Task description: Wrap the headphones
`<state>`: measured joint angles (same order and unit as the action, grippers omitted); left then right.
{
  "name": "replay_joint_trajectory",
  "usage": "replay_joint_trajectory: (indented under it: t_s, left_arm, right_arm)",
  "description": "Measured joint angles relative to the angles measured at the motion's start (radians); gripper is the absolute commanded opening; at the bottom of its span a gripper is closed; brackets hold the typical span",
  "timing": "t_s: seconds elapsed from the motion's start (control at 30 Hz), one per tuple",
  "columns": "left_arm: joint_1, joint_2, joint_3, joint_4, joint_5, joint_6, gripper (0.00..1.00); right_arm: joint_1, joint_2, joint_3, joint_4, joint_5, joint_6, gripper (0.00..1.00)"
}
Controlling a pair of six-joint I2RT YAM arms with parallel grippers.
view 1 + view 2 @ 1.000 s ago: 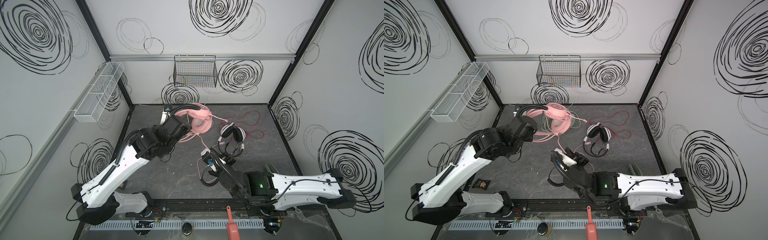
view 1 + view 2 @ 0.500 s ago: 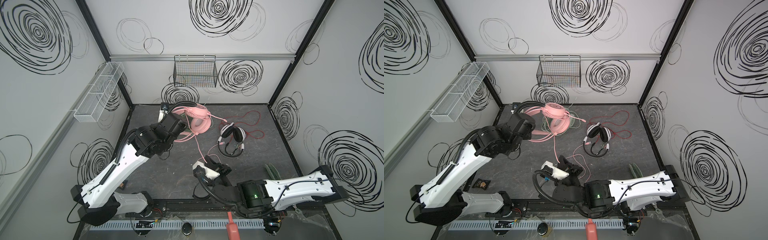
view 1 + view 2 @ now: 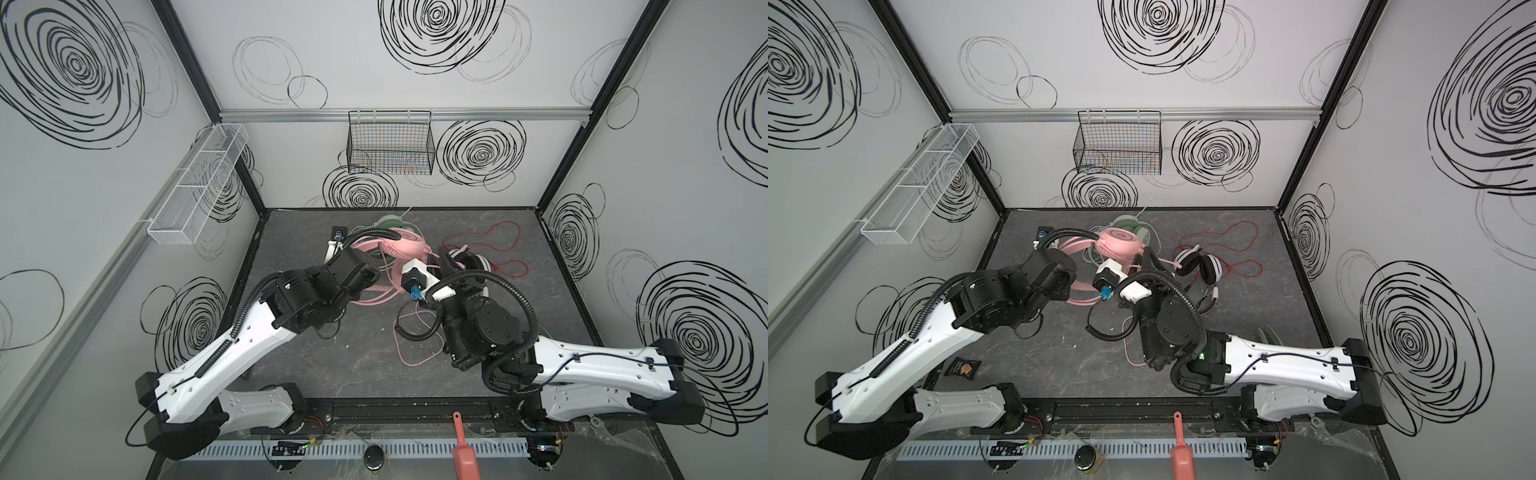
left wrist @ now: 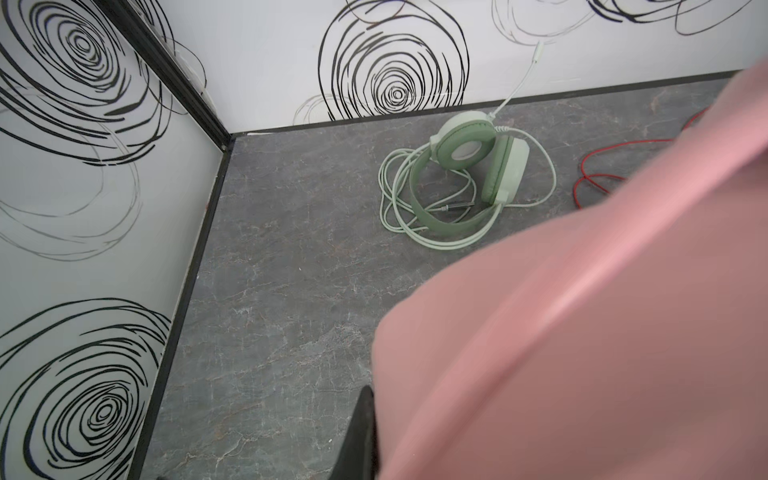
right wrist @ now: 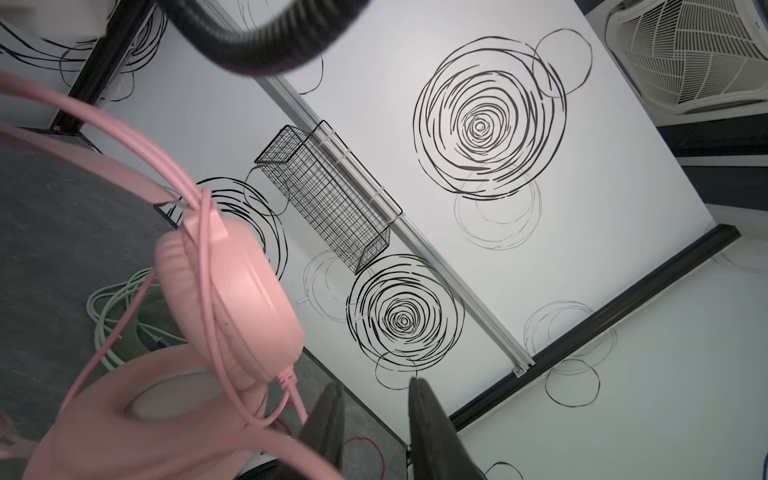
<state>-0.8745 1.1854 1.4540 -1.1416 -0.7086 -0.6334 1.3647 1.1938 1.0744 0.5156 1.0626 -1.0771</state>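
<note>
Over the gray table (image 3: 365,374) the left gripper (image 3: 340,249) squeezes the pink headphones (image 5: 232,291), so the right gripper (image 5: 374,386), jaws apart and empty, should grab the pink cable (image 5: 296,397) close by

— What sort of place is this?
— A robot lab cell: white walls (image 3: 374,83) with drawn black swirls, black frame posts (image 3: 188,54), a left arm (image 3: 249,345) and a right arm (image 3: 602,374) on a rail (image 3: 395,412).

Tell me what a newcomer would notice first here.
The pink headset, raised in mid-air at the centre, grabs the eye first. Behind it at the back lies the green headset, and a red cable sprawls on the right beside the white-and-black headset.
</note>
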Motion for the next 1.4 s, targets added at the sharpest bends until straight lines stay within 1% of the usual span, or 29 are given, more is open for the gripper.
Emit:
replay_joint_trajectory:
  t_s: [0.2,0.3,0.4,0.5,0.6,0.67,0.7,0.8,0.87,0.93,0.97,1.0,1.07,1.17,1.23,1.27,1.33,1.4]
  left_arm:
    - [-0.001,-0.002,-0.068,0.003,0.021,-0.006,0.0]
    - [-0.001,-0.014,-0.102,0.016,0.047,-0.002,0.0]
    - [-0.002,-0.05,-0.153,0.057,0.117,0.027,0.0]
    - [-0.007,-0.084,-0.195,0.077,0.192,0.054,0.0]
    - [-0.027,-0.097,-0.209,0.08,0.225,0.069,0.0]
    - [-0.039,-0.103,-0.218,0.088,0.237,0.073,0.0]
    - [-0.043,-0.106,-0.223,0.09,0.239,0.074,0.0]
    - [-0.051,-0.113,-0.232,0.09,0.243,0.076,0.0]
    - [-0.06,-0.114,-0.233,0.089,0.247,0.078,0.0]
    - [-0.077,-0.114,-0.233,0.09,0.251,0.081,0.0]
    - [-0.089,-0.113,-0.233,0.09,0.252,0.081,0.0]
    - [-0.103,-0.112,-0.233,0.09,0.251,0.081,0.0]
    - [-0.129,-0.106,-0.233,0.088,0.244,0.078,0.0]
    - [-0.148,-0.089,-0.233,0.076,0.224,0.068,0.0]
    - [-0.148,-0.082,-0.235,0.064,0.203,0.061,0.0]
    - [-0.148,-0.08,-0.237,0.06,0.194,0.058,0.0]
    - [-0.148,-0.078,-0.238,0.056,0.182,0.054,0.0]
    - [-0.148,-0.077,-0.238,0.055,0.174,0.053,0.0]
  right_arm:
    - [-0.047,0.031,0.096,0.05,-0.073,-0.137,0.4]
    - [-0.09,0.03,0.138,0.05,-0.122,-0.158,0.44]
    - [-0.165,0.01,0.164,0.001,-0.209,-0.123,0.49]
    - [-0.255,-0.028,0.179,-0.07,-0.296,-0.055,0.5]
    - [-0.33,-0.068,0.191,-0.121,-0.348,0.004,0.51]
    - [-0.36,-0.094,0.192,-0.143,-0.368,0.03,0.53]
    - [-0.372,-0.106,0.193,-0.155,-0.375,0.043,0.55]
    - [-0.399,-0.114,0.213,-0.177,-0.38,0.061,0.56]
    - [-0.421,-0.11,0.233,-0.202,-0.386,0.072,0.54]
    - [-0.434,-0.1,0.259,-0.228,-0.389,0.076,0.49]
    - [-0.438,-0.09,0.279,-0.242,-0.389,0.074,0.49]
    - [-0.439,-0.077,0.302,-0.251,-0.386,0.07,0.5]
    - [-0.442,-0.056,0.333,-0.252,-0.37,0.052,0.55]
    - [-0.442,-0.042,0.351,-0.248,-0.34,0.003,0.56]
    - [-0.443,-0.041,0.352,-0.248,-0.329,-0.016,0.51]
    - [-0.442,-0.041,0.354,-0.248,-0.327,-0.024,0.46]
    - [-0.442,-0.041,0.362,-0.254,-0.325,-0.035,0.31]
    - [-0.442,-0.04,0.379,-0.263,-0.325,-0.041,0.1]
